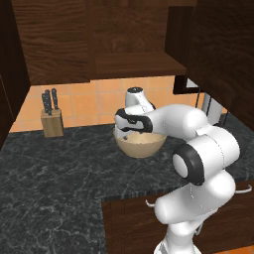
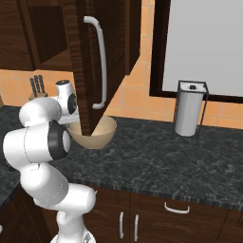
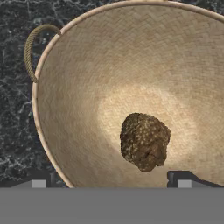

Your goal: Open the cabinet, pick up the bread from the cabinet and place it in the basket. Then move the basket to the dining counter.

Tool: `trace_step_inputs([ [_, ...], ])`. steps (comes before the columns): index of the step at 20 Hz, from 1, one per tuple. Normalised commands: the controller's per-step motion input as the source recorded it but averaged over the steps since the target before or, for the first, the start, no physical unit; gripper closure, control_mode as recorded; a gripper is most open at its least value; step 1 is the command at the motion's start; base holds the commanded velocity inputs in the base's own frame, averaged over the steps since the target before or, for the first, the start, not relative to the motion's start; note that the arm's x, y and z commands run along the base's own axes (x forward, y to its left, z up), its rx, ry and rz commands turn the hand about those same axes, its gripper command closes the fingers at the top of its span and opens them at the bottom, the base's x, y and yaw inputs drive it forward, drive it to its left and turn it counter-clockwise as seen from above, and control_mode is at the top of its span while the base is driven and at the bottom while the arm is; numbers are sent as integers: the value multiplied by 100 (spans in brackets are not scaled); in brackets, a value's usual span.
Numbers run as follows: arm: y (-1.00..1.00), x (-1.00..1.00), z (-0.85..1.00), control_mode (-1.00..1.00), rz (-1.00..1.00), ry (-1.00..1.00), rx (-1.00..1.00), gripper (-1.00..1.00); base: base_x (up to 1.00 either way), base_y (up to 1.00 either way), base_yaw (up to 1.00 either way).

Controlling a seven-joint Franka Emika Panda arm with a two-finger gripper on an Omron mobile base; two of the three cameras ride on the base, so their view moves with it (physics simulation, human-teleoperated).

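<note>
Basket (image 3: 78, 87) on the black counter (image 1: 54, 173), below the open cabinet (image 2: 90, 61); bread (image 3: 145, 141), a dark brown lump, lying on the basket's floor; pincer (image 3: 109, 181) open wide, empty, poised above the basket; knife block (image 1: 52, 121) well apart, at the wall.

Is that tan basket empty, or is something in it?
Not empty. The hand view shows the bread, a dark brown lump, lying on the bottom of the basket.
</note>
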Motion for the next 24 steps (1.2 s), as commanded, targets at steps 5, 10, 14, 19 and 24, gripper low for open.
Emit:
trace_step_inputs([
  [5, 23, 2, 0, -100, 26, 0, 1, -100, 0, 0, 0],
  [10, 11, 12, 0, -100, 12, 2, -2, -100, 0, 0, 0],
  [14, 17, 1, -23, -100, 7, 2, -4, -100, 0, 0, 0],
  [19, 2, 19, -31, -100, 2, 0, -3, -100, 0, 0, 0],
  [24, 0, 25, -31, -100, 2, 0, -2, -100, 0, 0, 0],
])
